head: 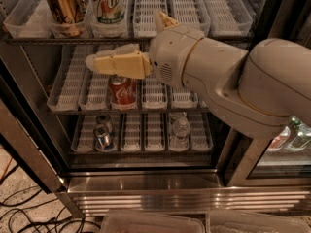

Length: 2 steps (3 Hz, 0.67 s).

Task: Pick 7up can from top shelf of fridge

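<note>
My end effector (115,63) hangs empty, lower than the top shelf (146,13); it is fully open. The 7up can (108,4) stands at that shelf's front edge, beside the gold cans (63,6). I should rise first, then approach straight.

7up can (108,4) on top shelf (187,8), right of another can (63,6), gripper (93,62) below, above cola can (122,92)

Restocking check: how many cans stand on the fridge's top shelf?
3: two gold-bronze cans at the left and the 7up can right beside them. The top shelf's back is out of frame, so more may be hidden. The gripper hovers lower, before the red cola can.
</note>
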{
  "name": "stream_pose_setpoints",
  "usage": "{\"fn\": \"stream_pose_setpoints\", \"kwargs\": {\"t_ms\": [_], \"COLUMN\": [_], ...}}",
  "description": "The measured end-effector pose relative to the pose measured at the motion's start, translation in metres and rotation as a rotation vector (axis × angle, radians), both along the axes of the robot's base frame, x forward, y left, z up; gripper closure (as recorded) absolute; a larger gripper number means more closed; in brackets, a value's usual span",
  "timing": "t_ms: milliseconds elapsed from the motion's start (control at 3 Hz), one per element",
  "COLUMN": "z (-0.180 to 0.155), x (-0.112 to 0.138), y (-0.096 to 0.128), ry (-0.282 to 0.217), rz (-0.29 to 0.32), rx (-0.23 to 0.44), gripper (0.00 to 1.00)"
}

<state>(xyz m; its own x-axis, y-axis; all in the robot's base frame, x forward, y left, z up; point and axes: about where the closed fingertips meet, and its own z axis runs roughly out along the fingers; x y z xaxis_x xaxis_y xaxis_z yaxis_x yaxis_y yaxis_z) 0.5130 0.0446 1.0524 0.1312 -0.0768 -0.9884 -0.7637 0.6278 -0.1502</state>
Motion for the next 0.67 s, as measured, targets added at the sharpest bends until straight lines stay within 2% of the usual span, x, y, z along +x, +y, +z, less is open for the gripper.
{"fn": "stream_pose_setpoints", "kwargs": {"t_ms": [333,667], "z": [0.0126,0.0129], "x": [-0.007,-0.006], "y": [0.0077,0.0131], "ry": [-0.048,-0.034], "rz": [-0.029,-0.059], "rx": [-0.021,-0.014], "gripper": [0.0,0.0]}}
